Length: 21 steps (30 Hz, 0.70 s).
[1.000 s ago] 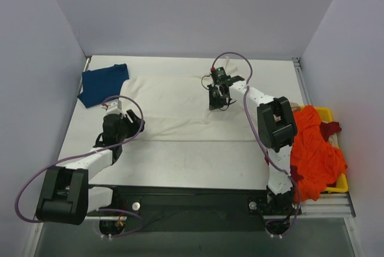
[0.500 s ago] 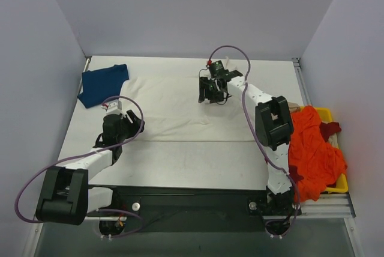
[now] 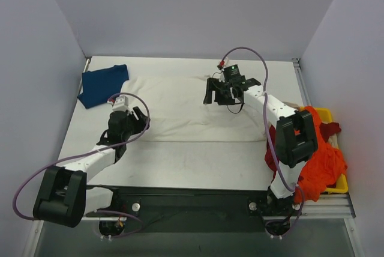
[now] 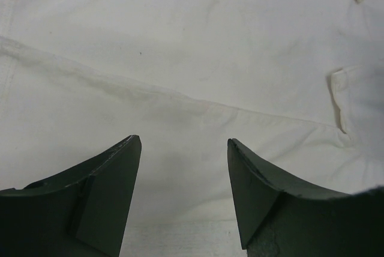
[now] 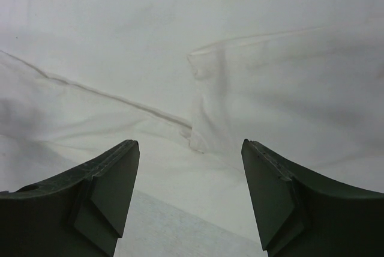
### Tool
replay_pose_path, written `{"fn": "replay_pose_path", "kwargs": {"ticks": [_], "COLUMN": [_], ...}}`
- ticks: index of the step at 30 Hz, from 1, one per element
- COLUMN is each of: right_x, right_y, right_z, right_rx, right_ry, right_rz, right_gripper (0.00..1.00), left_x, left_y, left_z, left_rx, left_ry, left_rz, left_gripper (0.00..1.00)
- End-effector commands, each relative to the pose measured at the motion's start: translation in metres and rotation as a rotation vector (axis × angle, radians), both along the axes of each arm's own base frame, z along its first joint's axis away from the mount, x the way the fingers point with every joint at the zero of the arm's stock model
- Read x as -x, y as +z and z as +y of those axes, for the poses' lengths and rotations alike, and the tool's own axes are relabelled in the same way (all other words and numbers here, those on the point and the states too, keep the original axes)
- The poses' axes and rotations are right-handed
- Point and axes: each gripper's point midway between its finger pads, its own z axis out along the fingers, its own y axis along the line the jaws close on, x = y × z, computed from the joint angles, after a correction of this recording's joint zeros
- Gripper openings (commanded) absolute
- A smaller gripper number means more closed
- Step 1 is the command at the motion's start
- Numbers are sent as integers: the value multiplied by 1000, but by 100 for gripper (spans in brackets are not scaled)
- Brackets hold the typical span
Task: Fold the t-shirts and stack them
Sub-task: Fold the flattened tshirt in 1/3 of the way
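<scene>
In the middle of the table (image 3: pixel 198 164) the cream shirt (image 3: pixel 171 110) lies spread flat. The right gripper (image 5: pixel 189 144), closed low on the shirt's far right part a second ago, now hovers over it with fingers spread and empty, shifted slightly back. The left gripper (image 4: pixel 183 143), spread as before, has barely moved over the shirt's near left part. The blue shirt (image 3: pixel 103 84) sits far left, and the orange shirt (image 3: pixel 315 149) is heaped on the bin (image 3: pixel 327 111).
</scene>
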Motion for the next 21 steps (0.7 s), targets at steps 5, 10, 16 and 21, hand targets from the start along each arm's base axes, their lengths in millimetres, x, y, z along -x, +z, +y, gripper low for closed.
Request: {"fn": "replay_pose_path", "kwargs": {"ticks": [5,10,16,21], "right_x": [19,33,53,76], "right_y": [-39,-63,-92,-113], "right_z": [-48,-65,-82,-93], "right_rx": [-35,-1,62,113], "right_ry": [-94,-129,-198,-238], "right_rz": [75,134,227,302], "right_gripper": [70,70,70,67], "left_x": [-32,-48,-44,-31], "left_y": [14,-1,-42,-55], "left_z": [-22,-36,-37,-31], "left_rx": [26,63,89,71], "left_ry": [-37,-73,-45,-26], "left_rz": [-59,-32,85,126], "left_gripper": [70,70,70,70]}}
